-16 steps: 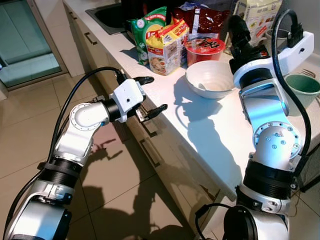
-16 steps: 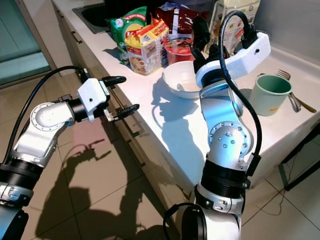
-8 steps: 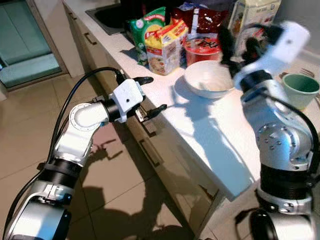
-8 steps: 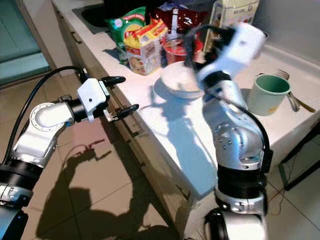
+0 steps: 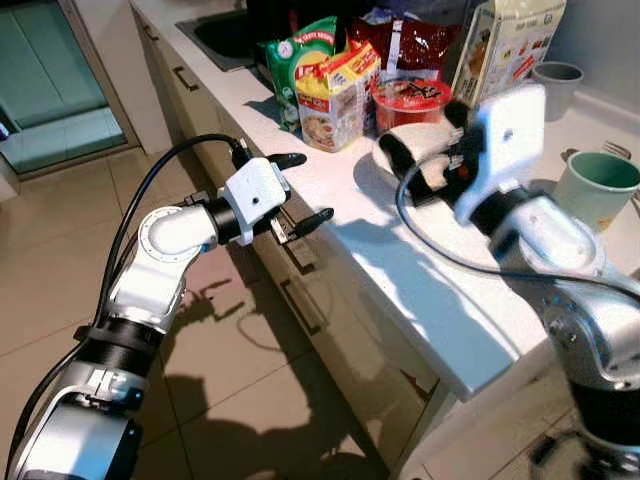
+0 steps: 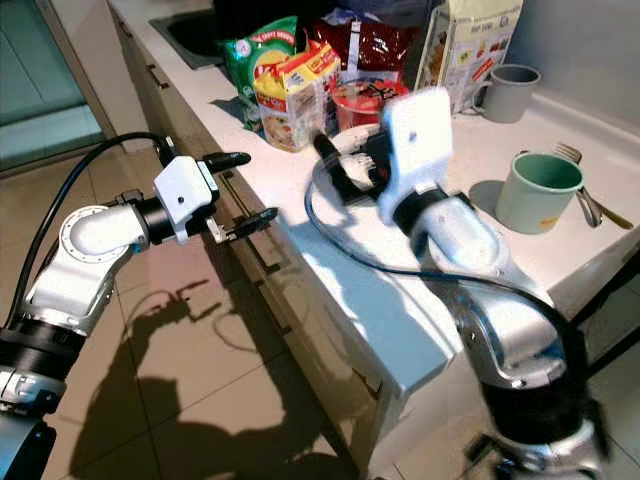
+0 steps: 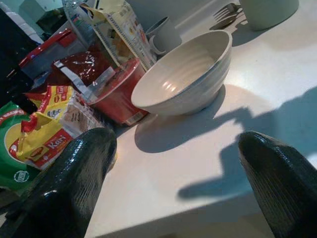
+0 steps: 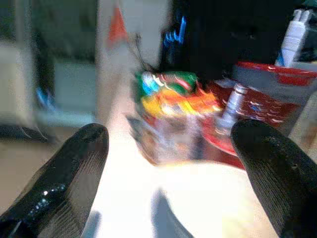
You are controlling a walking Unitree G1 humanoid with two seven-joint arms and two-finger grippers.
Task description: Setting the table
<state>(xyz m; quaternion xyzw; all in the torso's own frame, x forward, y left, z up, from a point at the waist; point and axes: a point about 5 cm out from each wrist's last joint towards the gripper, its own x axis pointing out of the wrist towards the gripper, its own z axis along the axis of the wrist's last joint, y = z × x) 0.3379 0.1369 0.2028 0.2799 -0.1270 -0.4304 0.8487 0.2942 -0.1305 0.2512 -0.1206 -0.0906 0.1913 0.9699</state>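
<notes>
Stretching from the near right toward a sink at the far left, a white desk [image 5: 420, 300] carries the table things beside a tiled floor [image 5: 60, 270]. Right arm [image 6: 470, 240] reaches over the desk, its right hand [image 5: 425, 165] spread wide with both fingers over the white bowl [image 7: 185, 79], partly hiding it; no grip can be made out. Left hand [image 5: 302, 187] hangs off the desk's near-left edge, fingers wide apart and holding nothing, pointing toward the bowl. Behind the bowl stand a tall carton [image 5: 505, 45], a yellow noodle packet [image 5: 335, 95], a green packet [image 5: 300, 50] and a red cup [image 5: 410, 97]. A green mug [image 6: 538, 190] sits right of the bowl, a fork [image 6: 572, 155] just beyond it, a grey mug [image 6: 508, 90] farther back.
</notes>
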